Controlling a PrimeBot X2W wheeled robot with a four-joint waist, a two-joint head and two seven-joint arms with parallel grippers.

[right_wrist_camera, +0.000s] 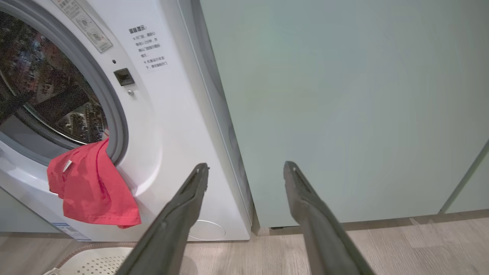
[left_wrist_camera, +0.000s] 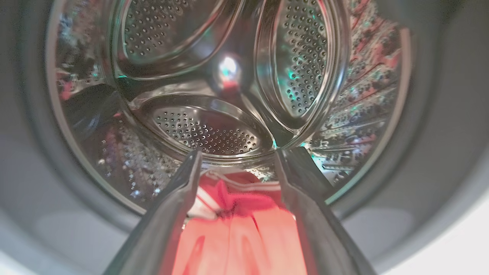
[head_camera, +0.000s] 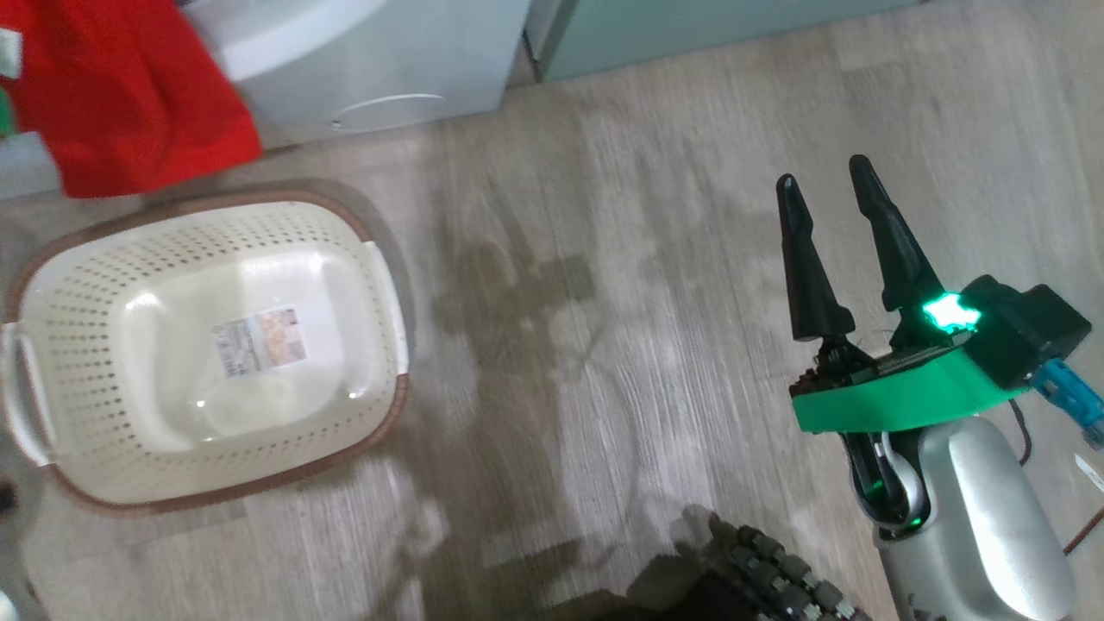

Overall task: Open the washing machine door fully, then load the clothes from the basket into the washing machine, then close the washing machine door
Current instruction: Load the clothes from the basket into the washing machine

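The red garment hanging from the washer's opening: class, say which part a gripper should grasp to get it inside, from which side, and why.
Probably the loose bunch hanging below the grey gasket, approached from the machine's front. The clothes drape over the lip of the washing machine, with much of the fabric outside, folded thick enough to pinch and lift in.
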